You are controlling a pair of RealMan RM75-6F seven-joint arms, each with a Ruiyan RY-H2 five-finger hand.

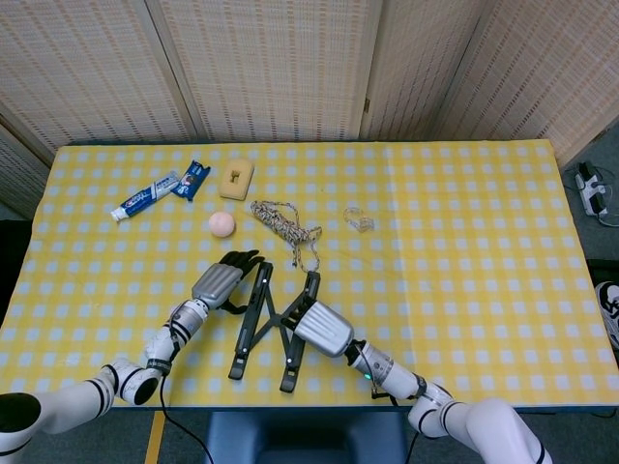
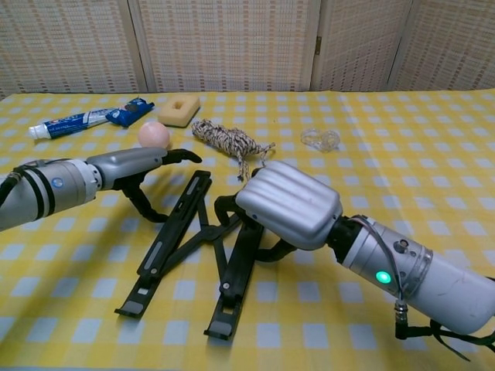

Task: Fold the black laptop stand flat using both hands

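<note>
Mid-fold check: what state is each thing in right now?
Stand: half folded, rails not yet together.
Right hand: gripping the right rail.
Left hand: fingers at the left rail's far end; hold unclear.
Toothpaste: lying flat, capped.
Rope: loosely bundled.
</note>
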